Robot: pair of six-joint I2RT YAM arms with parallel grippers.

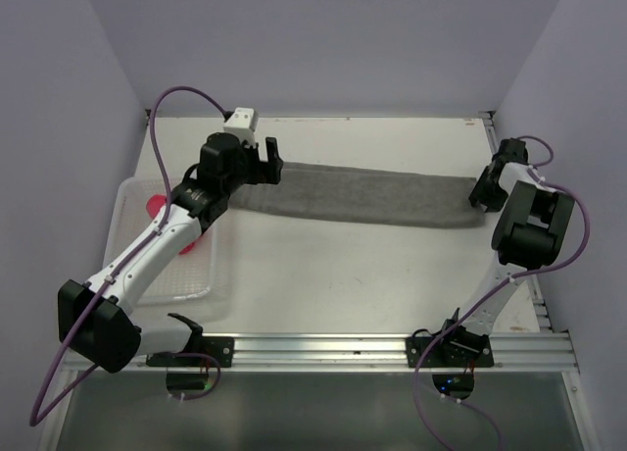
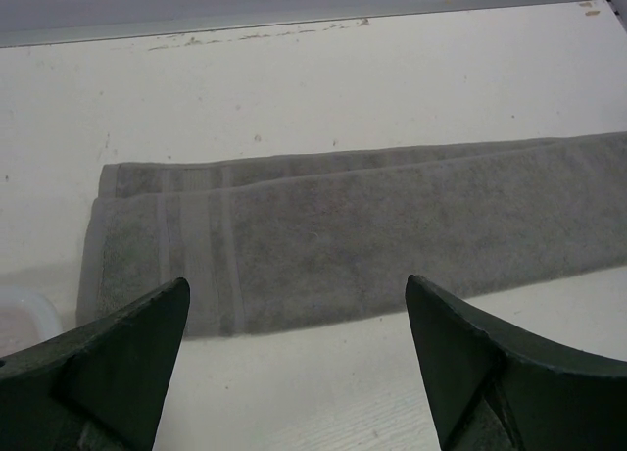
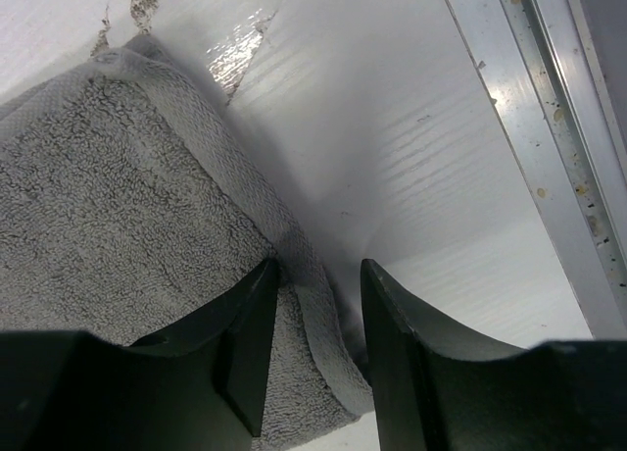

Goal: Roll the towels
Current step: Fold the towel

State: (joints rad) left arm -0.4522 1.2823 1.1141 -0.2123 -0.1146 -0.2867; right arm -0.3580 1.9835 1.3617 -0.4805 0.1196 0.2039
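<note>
Towel (image 1: 358, 196), grey, flat on table (image 1: 343, 265)

A white table (image 1: 323, 265) fills the view, with pale lilac walls (image 1: 323, 39) at 9, 12 and 3 o'clock. A white perforated basket (image 1: 196, 292) sits at the table's 8 o'clock side; one corner (image 2: 24, 309) shows in the left wrist view. A metal rail (image 1: 323, 348) runs along the 6 o'clock edge. An aluminium strip (image 3: 549, 127) borders the 3 o'clock edge. Scuffs (image 2: 255, 34) mark the table's 12 o'clock edge.
</note>
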